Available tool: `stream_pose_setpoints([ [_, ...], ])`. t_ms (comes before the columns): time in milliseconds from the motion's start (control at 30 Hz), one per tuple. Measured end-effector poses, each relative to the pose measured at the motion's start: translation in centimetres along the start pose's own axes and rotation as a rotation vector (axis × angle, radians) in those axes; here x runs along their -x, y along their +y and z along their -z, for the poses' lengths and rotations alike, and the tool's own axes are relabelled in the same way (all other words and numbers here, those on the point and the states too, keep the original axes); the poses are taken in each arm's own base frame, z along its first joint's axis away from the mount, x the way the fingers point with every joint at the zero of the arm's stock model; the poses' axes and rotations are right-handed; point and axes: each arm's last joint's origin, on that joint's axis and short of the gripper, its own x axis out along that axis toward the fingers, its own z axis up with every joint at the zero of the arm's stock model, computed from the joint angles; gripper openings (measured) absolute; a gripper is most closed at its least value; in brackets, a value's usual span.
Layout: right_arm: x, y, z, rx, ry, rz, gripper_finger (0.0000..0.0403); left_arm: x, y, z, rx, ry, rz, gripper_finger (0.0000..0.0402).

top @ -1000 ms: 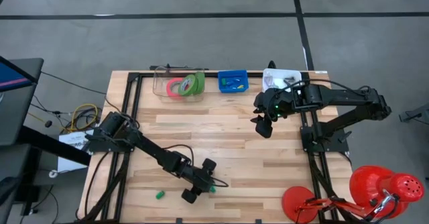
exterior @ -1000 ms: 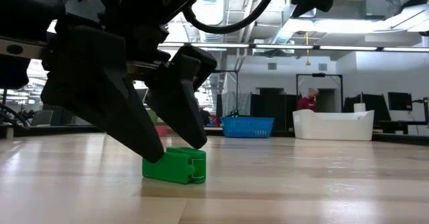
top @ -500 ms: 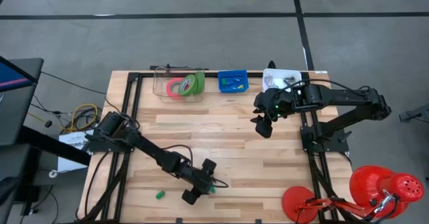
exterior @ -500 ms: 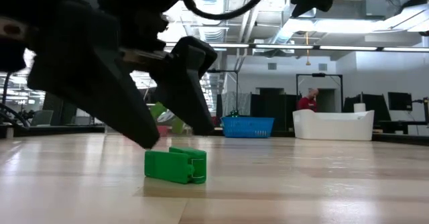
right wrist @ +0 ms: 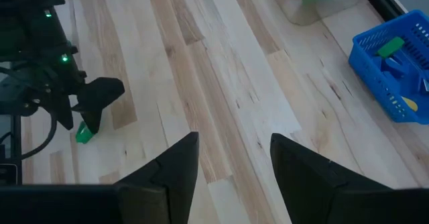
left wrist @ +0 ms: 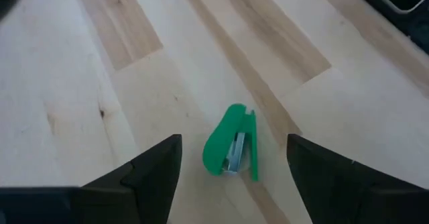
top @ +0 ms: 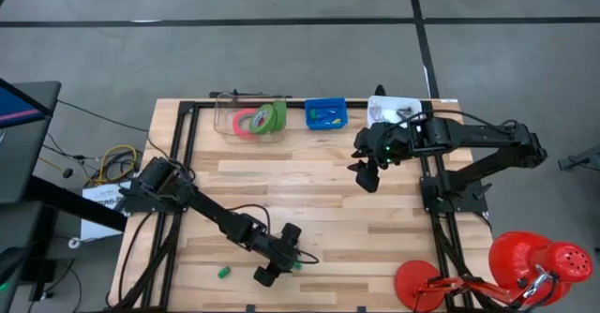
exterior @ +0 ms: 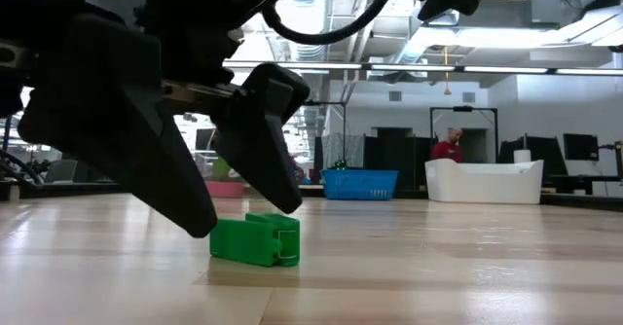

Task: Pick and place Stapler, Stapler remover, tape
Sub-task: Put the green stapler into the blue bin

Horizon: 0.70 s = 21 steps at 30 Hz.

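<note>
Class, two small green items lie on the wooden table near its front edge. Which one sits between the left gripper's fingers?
The small green stapler, lying between the open left gripper's fingers. The other small green piece lies apart, out toward the table's left side.

Green stapler (left wrist: 231, 143), blue basket (top: 325, 114), pink-red and green tape (top: 260, 120)

No legible text or labels

Wooden table (top: 309, 191) of pale planks, edged by a black frame. Along its far edge stand a clear bin (top: 225, 118), a blue basket (top: 325, 114) and a white tray (top: 392, 105). Off the table's left side lie yellow cables (top: 114, 161); red lamp shades (top: 534, 260) sit at its near right corner. Behind the table, a person (exterior: 450, 146) in red stands beside a white tub (exterior: 484, 182).
</note>
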Motion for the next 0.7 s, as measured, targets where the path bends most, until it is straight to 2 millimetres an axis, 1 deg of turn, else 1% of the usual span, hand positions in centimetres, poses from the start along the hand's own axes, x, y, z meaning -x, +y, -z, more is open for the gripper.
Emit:
stream_pose_setpoints([
  [367,0.00,-0.02,-0.03,0.002,-0.003,0.000,0.0177,-0.21,0.34,0.20,0.001,0.007,-0.024,0.0234],
  [433,0.00,-0.02,-0.04,0.002,-0.003,0.000,0.0177,-0.53,0.30,0.41,0.002,0.013,-0.023,0.0230],
  [500,0.00,-0.02,-0.03,0.002,-0.003,0.000,0.0177,-0.58,0.21,0.64,0.002,0.028,-0.007,0.0228],
  [700,0.00,-0.02,-0.03,0.003,-0.003,0.000,0.0177,-0.53,-0.19,0.47,-0.034,0.015,0.025,0.0224],
])
